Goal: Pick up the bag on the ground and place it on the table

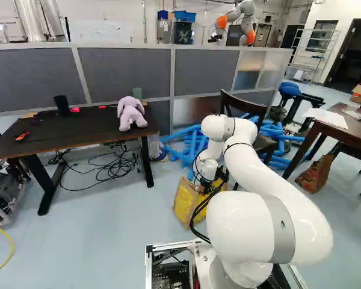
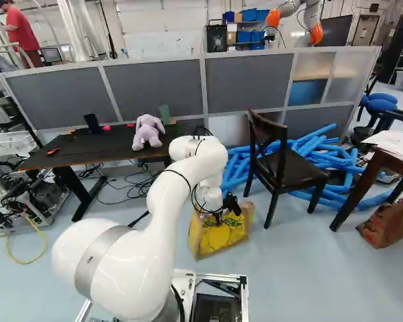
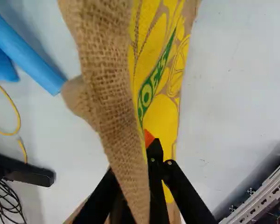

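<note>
The yellow-and-tan bag (image 2: 218, 236) stands on the floor (image 2: 289, 268), with the gripper (image 2: 231, 205) at its one o'clock edge in the right base view. In the wrist view the jaws are nearly closed, with the bag's cloth between them; a fold hides one fingertip, while one orange pad (image 3: 148, 136) shows against the printed face. Ahead of it, a green band (image 3: 150, 91) carries pale lettering. In the left base view, the dark table (image 1: 60, 137) lies at ten o'clock from the bag, bearing a purple stuffed animal (image 1: 131, 113) towards its two o'clock corner.
</note>
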